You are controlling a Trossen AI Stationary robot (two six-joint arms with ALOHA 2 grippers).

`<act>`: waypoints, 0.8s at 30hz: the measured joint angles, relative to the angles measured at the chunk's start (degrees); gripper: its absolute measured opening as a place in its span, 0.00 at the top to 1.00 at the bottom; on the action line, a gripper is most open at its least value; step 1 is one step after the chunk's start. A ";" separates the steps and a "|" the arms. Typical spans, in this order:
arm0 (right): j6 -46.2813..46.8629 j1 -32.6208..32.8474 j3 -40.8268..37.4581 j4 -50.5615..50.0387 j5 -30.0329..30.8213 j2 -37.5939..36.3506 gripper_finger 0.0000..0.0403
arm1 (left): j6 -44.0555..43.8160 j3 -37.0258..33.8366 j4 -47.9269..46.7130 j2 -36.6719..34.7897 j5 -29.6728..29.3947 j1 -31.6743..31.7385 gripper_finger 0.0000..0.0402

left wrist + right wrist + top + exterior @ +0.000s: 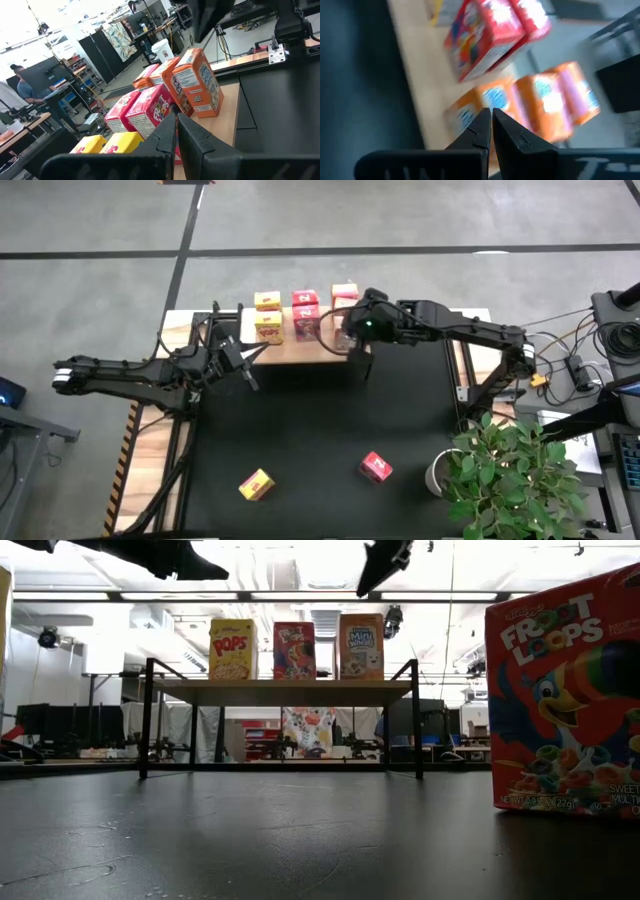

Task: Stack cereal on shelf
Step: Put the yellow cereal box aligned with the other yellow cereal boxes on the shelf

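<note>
My right gripper [362, 368], shut and empty, hangs close beside the orange boxes [343, 298] on the shelf [300, 347]; swinging carelessly toward the pink-red box [376, 467] at nine o'clock probably topples them.

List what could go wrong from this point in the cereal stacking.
1. The right end effector, shut, hangs close over the orange boxes on the shelf; a careless swing could topple that row.
2. The left end effector, also shut, sits by the shelf's front edge near the yellow boxes and could nudge them.
3. The loose yellow box and red box lie far down the mat, a long reach.
</note>
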 joint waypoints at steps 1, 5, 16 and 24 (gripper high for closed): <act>1.02 0.00 -0.01 -1.49 -1.35 -0.45 0.98 | -0.02 0.00 0.02 0.00 0.00 0.00 1.00; 3.63 0.02 -1.64 -2.36 -1.91 -1.59 0.98 | -0.02 0.00 0.02 0.00 0.00 -0.01 1.00; -2.54 2.14 -8.96 15.89 -0.78 -2.71 0.98 | -0.02 0.00 0.00 0.00 0.00 0.00 1.00; -6.67 9.82 -25.35 34.15 -5.30 -12.55 0.98 | -6.49 0.00 1.53 0.00 4.30 -0.11 1.00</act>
